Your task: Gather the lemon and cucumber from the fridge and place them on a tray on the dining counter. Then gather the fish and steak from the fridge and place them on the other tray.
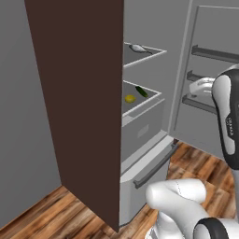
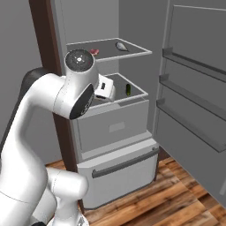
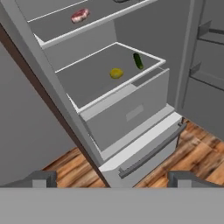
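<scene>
The tool [image 3: 112, 178] is hanging in front of the open fridge [image 3: 131, 118], its two dark fingertips [image 3: 40, 178] standing spread wide apart with nothing between them. In the hand view they are rising at the bottom, with wooden floor [image 3: 70, 168] showing beyond them. In the right base view the white arm [image 2: 53, 101] is bending up from the lower left, its hand reaching toward the fridge's lower shelf.

Nearest to the tool, the fridge's bottom drawer front with its long dark bar handle [image 3: 151, 151] is sitting closed, and a pale inner drawer [image 3: 127, 116] is lying just above it.

Above that drawer, the lower shelf [image 3: 87, 83] is carrying the lemon [image 3: 116, 73] and the cucumber [image 3: 138, 61]. The lemon is resting near the middle of the shelf; the cucumber is lying apart from it, further back and toward the door side, pointing front to back. Neither is touching the tool.

Higher and further in, the upper shelf [image 3: 57, 26] is bearing the steak [image 3: 79, 15], a red-pink slab with pale edging. In the base views a grey fish [image 2: 121, 45] is lying on the same shelf, apart from the steak and nearer the door side.

Beyond, the fridge door [image 2: 194, 101] is standing swung open, its inner racks facing the room. A dark brown panel [image 1: 79, 102] is standing beside the fridge on the other side.
</scene>
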